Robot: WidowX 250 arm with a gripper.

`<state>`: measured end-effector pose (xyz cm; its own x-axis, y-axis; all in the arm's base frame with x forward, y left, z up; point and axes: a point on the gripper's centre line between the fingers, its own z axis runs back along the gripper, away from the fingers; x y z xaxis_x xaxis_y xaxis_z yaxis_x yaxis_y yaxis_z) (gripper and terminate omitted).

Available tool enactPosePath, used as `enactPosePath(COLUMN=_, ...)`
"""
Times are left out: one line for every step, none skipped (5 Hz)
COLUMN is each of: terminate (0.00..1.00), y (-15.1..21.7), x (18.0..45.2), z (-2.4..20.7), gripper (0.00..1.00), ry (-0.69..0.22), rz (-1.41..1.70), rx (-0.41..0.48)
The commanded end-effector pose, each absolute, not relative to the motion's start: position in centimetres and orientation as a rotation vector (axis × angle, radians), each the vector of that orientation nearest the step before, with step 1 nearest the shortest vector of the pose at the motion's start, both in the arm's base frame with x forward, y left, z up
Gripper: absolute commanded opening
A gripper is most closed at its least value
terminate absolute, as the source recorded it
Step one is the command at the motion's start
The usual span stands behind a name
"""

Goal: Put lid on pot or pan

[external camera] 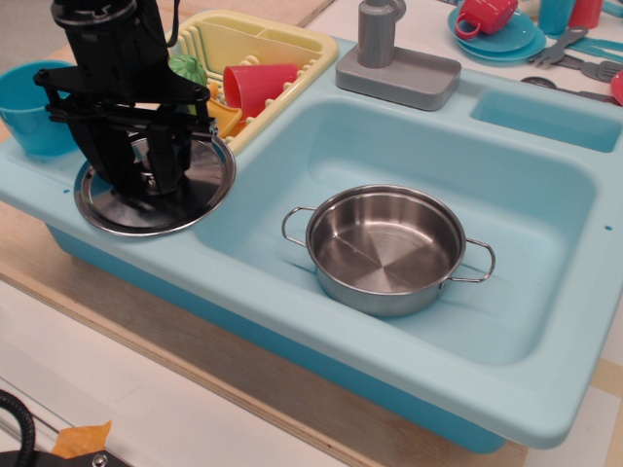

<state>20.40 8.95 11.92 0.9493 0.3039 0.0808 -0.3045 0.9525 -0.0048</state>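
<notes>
You have the black hand (143, 182) down on the lid (200, 180), which lies flat on the left ledge of the light-blue toy sink (545, 389), just beside the basin. The lid is a round, shiny steel disc with a raised rim; its face mirrors the dark fingers (110, 161) above it, and its centre knob is mostly hidden between them. The fingers stand close on either side of that knob, narrowed in, but you cannot tell from this view whether they actually grip it. The pot (385, 249) sits upright in the basin, well apart from the lid, a shallow polished steel vessel with a thin wire loop handle on each side and nothing inside it. Behind the hand, a yellow dish rack (277, 41) holds a red cup (261, 85) lying on its side, and a blue cup (27, 107) stands at the left end of the ledge. A grey faucet base (399, 70) stands at the back of the sink, which rests on the wooden bench (127, 321).
</notes>
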Motion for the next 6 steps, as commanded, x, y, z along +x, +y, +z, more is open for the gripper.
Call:
enactPosePath(terminate=0.0, y=8.8, x=20.4, z=12.3, gripper=0.0, ry=-0.088, rz=0.319, rx=0.006)
enactPosePath(terminate=0.0, y=7.3, x=20.5, z=13.3, gripper=0.0, ry=-0.11, rz=0.327, rx=0.007)
enactPosePath(terminate=0.0, y=5.0, x=21.8, z=14.7, gripper=0.0, ry=-0.14, rz=0.296, rx=0.004)
enactPosePath(terminate=0.0, y=2.0, x=23.3, z=14.7, gripper=0.0, ry=-0.177, rz=0.256, rx=-0.025)
enactPosePath(terminate=0.0, y=-0.4, x=24.8, z=14.1, gripper=0.0, ry=-0.174, rz=0.212, rx=-0.052)
enactPosePath(terminate=0.0, y=-2.4, x=25.6, z=13.6, gripper=0.0, ry=-0.172, rz=0.182, rx=-0.074)
